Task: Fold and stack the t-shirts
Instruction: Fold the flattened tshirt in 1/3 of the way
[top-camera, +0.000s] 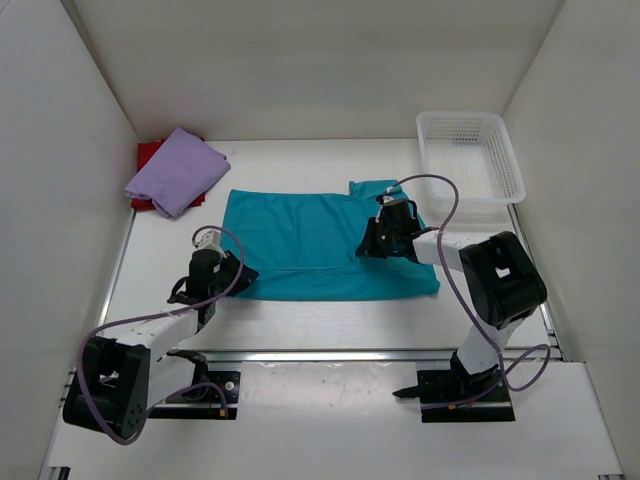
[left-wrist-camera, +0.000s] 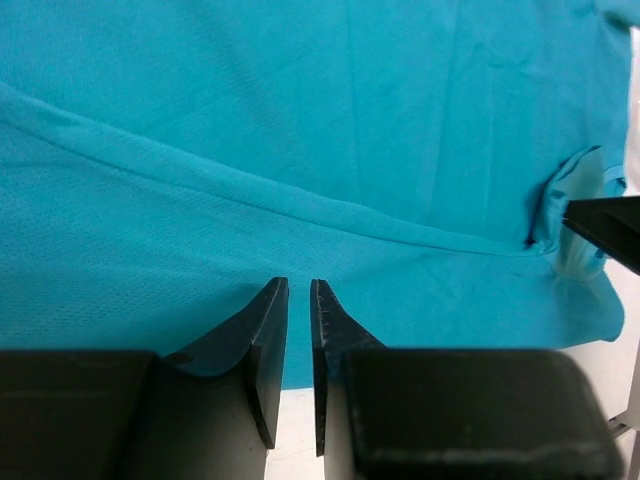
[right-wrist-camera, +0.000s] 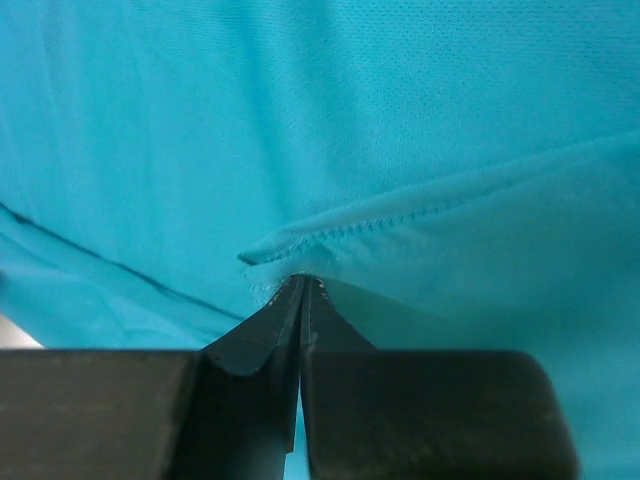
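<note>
A teal t-shirt (top-camera: 300, 235) lies spread flat mid-table. My right gripper (top-camera: 366, 247) is over its right part, shut on a stitched hem fold (right-wrist-camera: 330, 235) pinched at the tips (right-wrist-camera: 303, 282). That pinched bunch of cloth (left-wrist-camera: 570, 215) stands up slightly beside the right gripper's dark finger (left-wrist-camera: 605, 225). My left gripper (top-camera: 238, 272) is at the shirt's near-left edge. Its jaws (left-wrist-camera: 298, 283) are a narrow gap apart, with no cloth showing between them and the teal cloth (left-wrist-camera: 300, 120) beyond. A folded lavender t-shirt (top-camera: 178, 170) rests on a red t-shirt (top-camera: 148, 152) at the far left.
A white mesh basket (top-camera: 466, 117) stands at the back right corner. White walls close in the table on the left, back and right. A metal rail (top-camera: 350, 354) runs along the near edge in front of the arm bases.
</note>
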